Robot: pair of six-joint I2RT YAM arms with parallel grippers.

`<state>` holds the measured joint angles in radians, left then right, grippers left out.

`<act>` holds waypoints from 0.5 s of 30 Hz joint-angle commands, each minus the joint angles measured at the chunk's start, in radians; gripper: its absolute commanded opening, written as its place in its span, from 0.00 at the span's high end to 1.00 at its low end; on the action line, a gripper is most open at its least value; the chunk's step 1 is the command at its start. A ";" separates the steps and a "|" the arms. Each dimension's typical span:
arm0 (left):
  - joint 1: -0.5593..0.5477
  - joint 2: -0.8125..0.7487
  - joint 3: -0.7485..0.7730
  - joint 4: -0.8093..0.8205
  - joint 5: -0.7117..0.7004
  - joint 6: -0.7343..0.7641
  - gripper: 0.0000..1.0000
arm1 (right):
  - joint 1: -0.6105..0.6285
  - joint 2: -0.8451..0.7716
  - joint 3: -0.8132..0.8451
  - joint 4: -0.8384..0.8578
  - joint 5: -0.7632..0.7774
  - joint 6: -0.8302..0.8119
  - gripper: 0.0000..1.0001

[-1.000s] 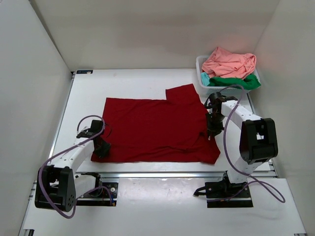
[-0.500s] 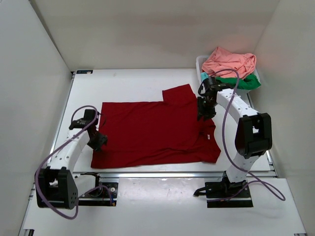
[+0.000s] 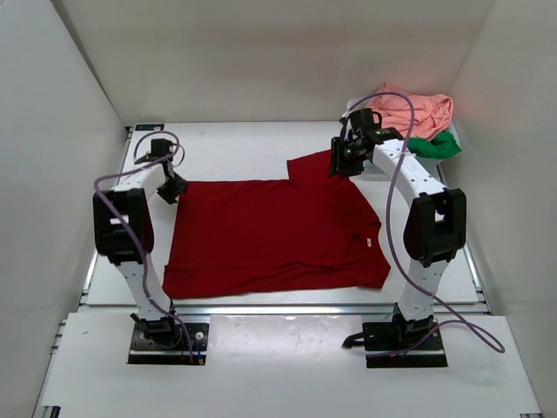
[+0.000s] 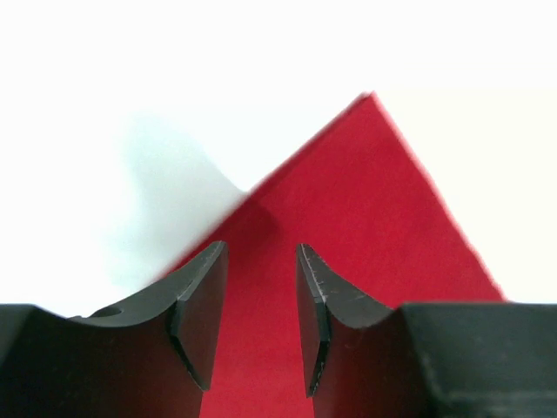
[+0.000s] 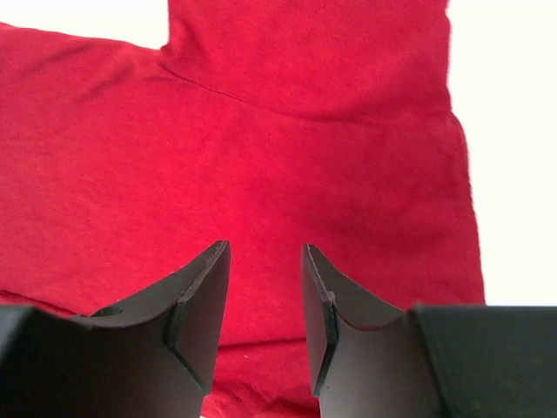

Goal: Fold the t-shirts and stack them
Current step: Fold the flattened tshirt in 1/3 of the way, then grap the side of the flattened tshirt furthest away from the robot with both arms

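Observation:
The dark red t-shirt point(image 3: 274, 231) lies spread flat on the white table, one sleeve point(image 3: 315, 165) pointing to the back. My left gripper point(image 3: 174, 188) hovers open over the shirt's far left corner, which shows as a red point point(image 4: 365, 218) in the left wrist view; nothing sits between the left fingertips point(image 4: 261, 261). My right gripper point(image 3: 341, 162) is open well above the far right sleeve point(image 5: 305, 61), with red cloth under its fingertips point(image 5: 265, 261). The salmon pink shirt point(image 3: 409, 109) and the green shirt point(image 3: 433, 146) lie bundled at the back right.
The white lattice basket point(image 3: 352, 108) holding the pink and green shirts stands at the back right, partly hidden by my right arm. White walls close in the table on the left, back and right. Bare table point(image 3: 235, 152) lies behind the shirt.
Both arms have swung from the shirt's near side edges to its far corners. The shirt's left side and far edge now lie straighter and flatter.

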<state>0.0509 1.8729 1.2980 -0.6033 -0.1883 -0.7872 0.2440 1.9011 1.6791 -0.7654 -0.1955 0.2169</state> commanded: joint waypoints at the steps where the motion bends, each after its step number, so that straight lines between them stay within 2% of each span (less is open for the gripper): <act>1: 0.009 0.069 0.147 0.036 -0.049 0.074 0.52 | 0.012 0.024 0.042 0.026 -0.028 -0.008 0.64; 5: 0.015 0.169 0.228 0.037 -0.054 0.105 0.53 | 0.021 0.067 0.080 0.025 -0.042 -0.010 0.64; 15: 0.035 0.227 0.262 0.112 -0.016 0.105 0.51 | 0.014 0.145 0.159 -0.006 -0.044 -0.014 0.64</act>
<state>0.0689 2.1067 1.5234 -0.5301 -0.2199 -0.6918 0.2607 2.0434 1.7897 -0.7769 -0.2325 0.2119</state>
